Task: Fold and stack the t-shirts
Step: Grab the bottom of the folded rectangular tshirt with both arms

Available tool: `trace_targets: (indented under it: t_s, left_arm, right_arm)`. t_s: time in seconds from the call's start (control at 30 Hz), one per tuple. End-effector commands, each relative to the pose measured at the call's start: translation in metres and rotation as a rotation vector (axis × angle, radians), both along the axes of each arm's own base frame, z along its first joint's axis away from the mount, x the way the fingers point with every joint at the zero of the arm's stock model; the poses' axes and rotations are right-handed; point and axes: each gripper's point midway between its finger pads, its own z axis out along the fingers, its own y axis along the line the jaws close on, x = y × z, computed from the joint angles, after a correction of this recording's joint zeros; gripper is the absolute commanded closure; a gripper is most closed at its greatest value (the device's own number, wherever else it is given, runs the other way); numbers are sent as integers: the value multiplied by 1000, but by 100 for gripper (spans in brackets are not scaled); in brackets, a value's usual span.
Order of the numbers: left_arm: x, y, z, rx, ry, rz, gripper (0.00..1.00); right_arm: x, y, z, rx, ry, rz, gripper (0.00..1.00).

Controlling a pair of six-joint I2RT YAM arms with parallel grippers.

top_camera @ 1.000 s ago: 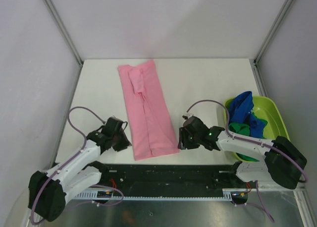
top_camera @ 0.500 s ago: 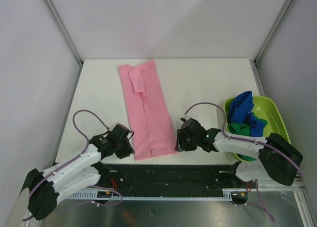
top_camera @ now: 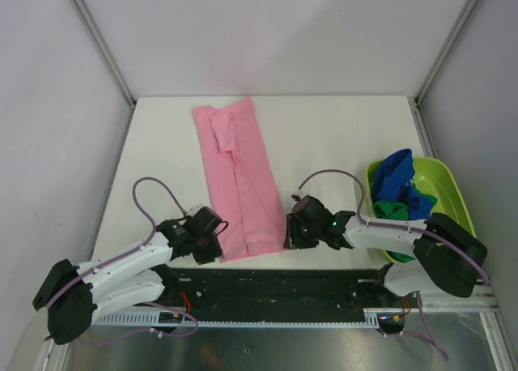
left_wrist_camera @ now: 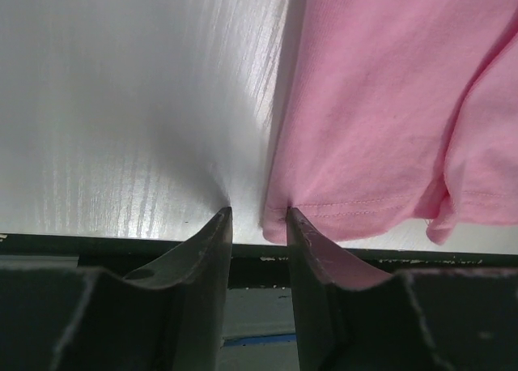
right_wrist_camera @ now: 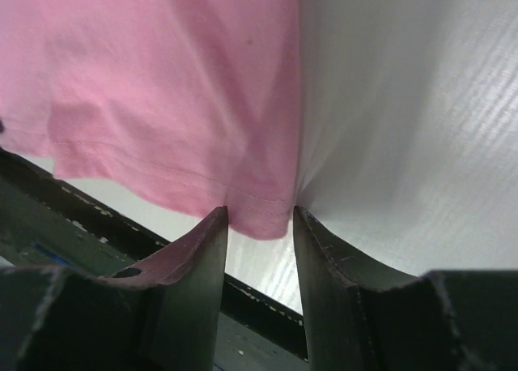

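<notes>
Down at the near edge of the desk [top_camera: 340, 136], both arms sit low, one at each bottom corner of the pink shirt [top_camera: 239, 176]. The left pincer [left_wrist_camera: 259, 215] is spread, with bare desk in the gap and the corner of the hem [left_wrist_camera: 348, 213] just brushing the inside of one finger. The right pincer [right_wrist_camera: 261, 211] is spread too, and its corner sits right in the gap. Hard to say from the wrist views whether either one has got under the cloth, probably not.

So this looks like the crosswise fold step. The shirt is already a narrow strip, and the near end needs grabbing. Best guess for the next move: nudge the left one inward so the corner is properly between the fingers, then close both on the hem. After that, lift and carry it toward the far end together so the fold stays square.

Off to the right, the tub [top_camera: 441, 185] holds the blue shirt [top_camera: 398, 172] and green shirt [top_camera: 391, 211], bunched up.

The pink shirt lies flat, long axis running near to far and leaning a bit left as it goes. The hem is at the near edge, and a sleeve is folded in on top toward the far end.
</notes>
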Motion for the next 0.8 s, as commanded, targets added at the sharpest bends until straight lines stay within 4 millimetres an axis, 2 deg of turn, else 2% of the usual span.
trace_targets:
  t_s: [0.0,0.3,0.53,0.77]
  left_arm:
    - [5,-6,8,1,-16,16,62]
    - [12,-17,22,-35,-46,-2,59]
    - [11,-21,20,-43,-30,-15,58]
    - [6,-17,12,-22,-14,1,63]
  right_arm:
    - [-1,3,-8,2,3,-7,57]
    - [-1,0,-8,-10,-2,-20,70]
    - [-1,1,-7,-6,0,-19,78]
    - [-3,1,-7,-5,4,-16,81]
